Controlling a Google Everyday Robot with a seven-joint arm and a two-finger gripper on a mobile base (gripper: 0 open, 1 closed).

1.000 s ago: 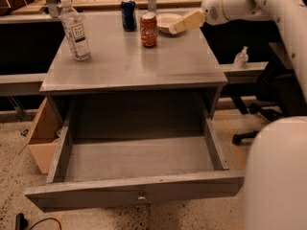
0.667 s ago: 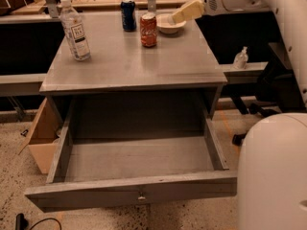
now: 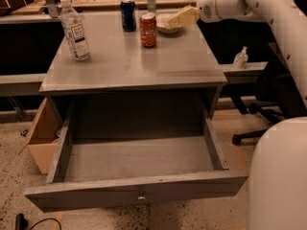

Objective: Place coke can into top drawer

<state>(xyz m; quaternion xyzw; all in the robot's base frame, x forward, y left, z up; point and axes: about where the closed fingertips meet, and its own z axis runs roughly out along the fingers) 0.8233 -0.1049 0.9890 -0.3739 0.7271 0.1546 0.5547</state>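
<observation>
End effector (image 3: 179, 17) hovers beside the cylindrical red coke can (image 3: 148, 29).

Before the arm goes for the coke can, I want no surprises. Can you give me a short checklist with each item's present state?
1. Top drawer pulled open: ok.
2. Nothing visible inside the drawer: ok.
3. Coke can upright on the cabinet top: ok.
4. Gripper at the can: not ok; it is by the white bowl, to the can's right in the view.
5. Coke can apart from the dark blue can: ok.
</observation>
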